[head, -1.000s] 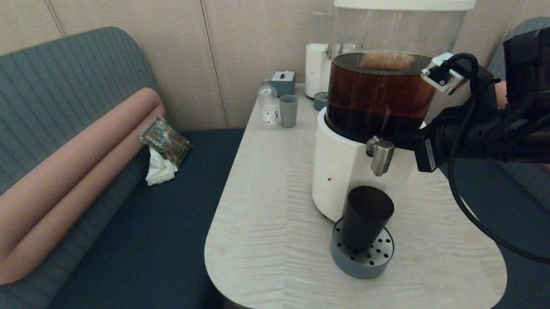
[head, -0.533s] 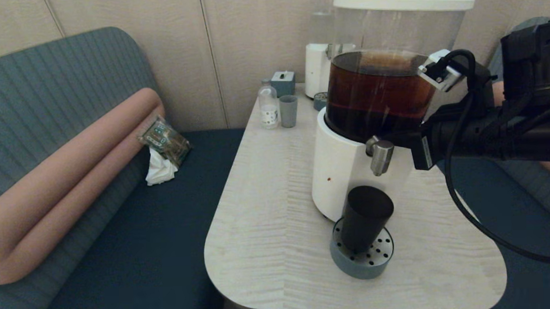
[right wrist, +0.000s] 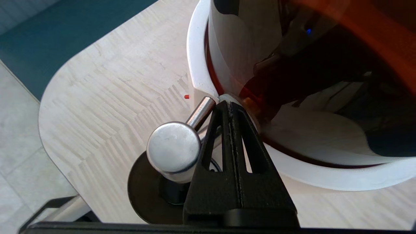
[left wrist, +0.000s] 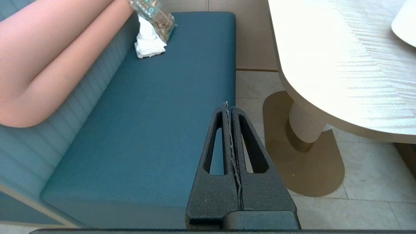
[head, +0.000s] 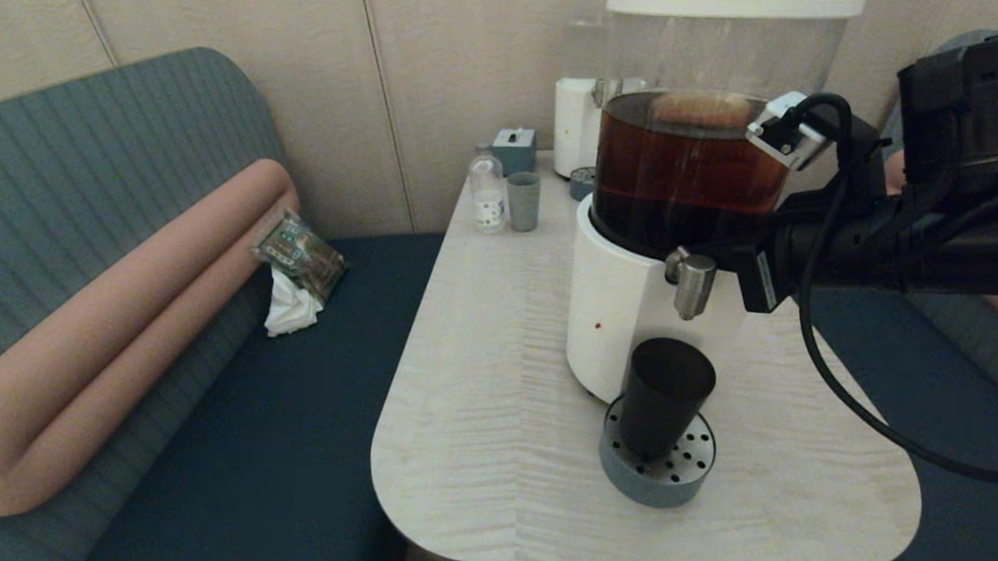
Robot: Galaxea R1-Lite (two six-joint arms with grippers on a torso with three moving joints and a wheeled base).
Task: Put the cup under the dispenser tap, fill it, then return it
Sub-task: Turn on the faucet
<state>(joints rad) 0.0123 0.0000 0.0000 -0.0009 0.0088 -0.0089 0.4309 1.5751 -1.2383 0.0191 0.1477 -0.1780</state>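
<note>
1. Head view: the black cup (head: 666,395) stands upright on a round grey drip tray (head: 657,468), directly below the steel tap (head: 692,280) of the brown-liquid dispenser (head: 633,309).
2. The right gripper (right wrist: 228,104) reaches in from the right, its tip beside the tap at the tank's base, fingers pressed together and holding nothing.
3. The left gripper (left wrist: 228,105) hangs over the blue bench (left wrist: 156,123) beside the table (head: 486,397), fingers together, empty.
4. A small bottle (head: 487,189) and grey-green cup (head: 524,201) stand at the table's far edge.
</note>
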